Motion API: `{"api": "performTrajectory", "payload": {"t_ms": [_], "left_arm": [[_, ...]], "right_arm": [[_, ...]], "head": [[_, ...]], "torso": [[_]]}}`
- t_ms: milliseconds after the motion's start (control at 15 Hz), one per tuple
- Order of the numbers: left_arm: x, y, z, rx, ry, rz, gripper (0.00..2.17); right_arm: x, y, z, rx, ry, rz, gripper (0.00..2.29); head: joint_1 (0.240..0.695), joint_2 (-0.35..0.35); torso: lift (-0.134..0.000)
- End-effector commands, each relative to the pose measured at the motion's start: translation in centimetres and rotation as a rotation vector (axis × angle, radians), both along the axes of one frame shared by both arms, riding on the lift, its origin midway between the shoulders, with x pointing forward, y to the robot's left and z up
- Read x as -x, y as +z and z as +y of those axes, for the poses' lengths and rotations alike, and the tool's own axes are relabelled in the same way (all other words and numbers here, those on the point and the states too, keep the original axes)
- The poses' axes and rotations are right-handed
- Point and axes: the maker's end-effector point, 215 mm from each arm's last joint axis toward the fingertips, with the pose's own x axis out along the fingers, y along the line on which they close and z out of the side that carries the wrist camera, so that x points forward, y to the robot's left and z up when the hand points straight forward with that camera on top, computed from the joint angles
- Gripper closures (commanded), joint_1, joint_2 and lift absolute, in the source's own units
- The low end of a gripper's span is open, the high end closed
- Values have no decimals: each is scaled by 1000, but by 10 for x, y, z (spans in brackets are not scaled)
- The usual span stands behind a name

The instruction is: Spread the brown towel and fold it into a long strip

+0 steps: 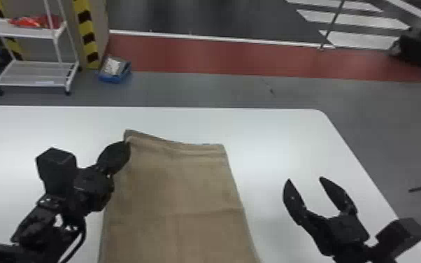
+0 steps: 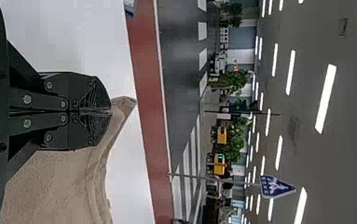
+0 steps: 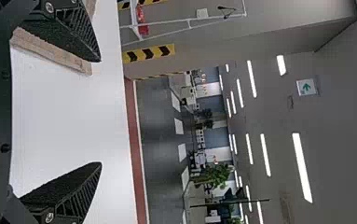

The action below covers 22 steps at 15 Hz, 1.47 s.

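Pinching brown towel, left tool over white table, right tool wide, red floor strip beyond.

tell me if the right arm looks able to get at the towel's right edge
Likely yes: the right tool is open, nothing stands between it and the towel, and the left tool is off at the far left corner.

Towel on table, between left hand and right hand; cart behind table, left; right of cart, seemingly box.
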Motion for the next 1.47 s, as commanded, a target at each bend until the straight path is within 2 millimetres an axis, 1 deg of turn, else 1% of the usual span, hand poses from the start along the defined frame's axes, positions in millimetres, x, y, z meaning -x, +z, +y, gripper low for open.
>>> {"api": "performTrajectory", "payload": {"t_ms": [0,67,133,200,267,333,400,467,600,667,733,800,867,933,1000,1200,1400], "left_arm": [[32,11,-18,-21,-52,39,1470],[49,3,-32,-36,-92,92,1470],[65,4,-46,-31,-140,116,1470],[81,2,-63,-17,-191,153,1467],[91,0,-75,-13,-225,179,1460],[98,-10,-84,-18,-246,217,1447],[104,-16,-93,-17,-276,250,1366],[110,-20,-98,-10,-303,271,1366],[118,-16,-108,34,-348,290,1362],[119,-18,-111,44,-356,296,1291],[122,-19,-112,48,-367,302,1045],[121,-19,-112,47,-365,301,1031],[120,-20,-109,47,-359,302,711],[119,-19,-107,47,-357,300,242],[119,-18,-107,50,-356,299,73],[107,-20,-91,44,-301,296,66],[73,-29,-60,-9,-162,288,70]], "right_arm": [[0,-2,1,0,3,7,90],[-1,-1,1,0,4,5,90],[-1,-1,1,0,3,5,90],[-2,-1,2,1,5,6,90],[-2,-3,3,-1,8,13,90],[-3,-3,4,-1,9,12,90],[-3,-3,4,-1,9,12,90],[-3,-3,4,-1,12,15,90],[-2,-8,0,1,6,25,90],[-2,-8,-1,1,4,26,90],[-1,-11,-1,0,3,31,90],[-1,-12,-1,0,2,32,90],[-1,-12,0,-1,4,32,90],[-1,-12,0,-1,3,34,90],[0,-14,-1,-2,4,38,90],[0,-19,-1,-4,3,55,90],[3,-26,-1,-10,1,74,90]], "head": [[695,-178],[695,-185],[695,-194],[695,-224],[695,-244],[695,-260],[695,-278],[695,-292],[695,-326],[695,-334],[695,-343],[695,-348],[695,-350],[695,-350],[695,-350],[695,-343],[695,-318]], "torso": [[-123],[-123],[-123],[-123],[-123],[-123],[-123],[-123],[-123],[-123],[-123],[-123],[-123],[-123],[-123],[-123],[-123]]}}
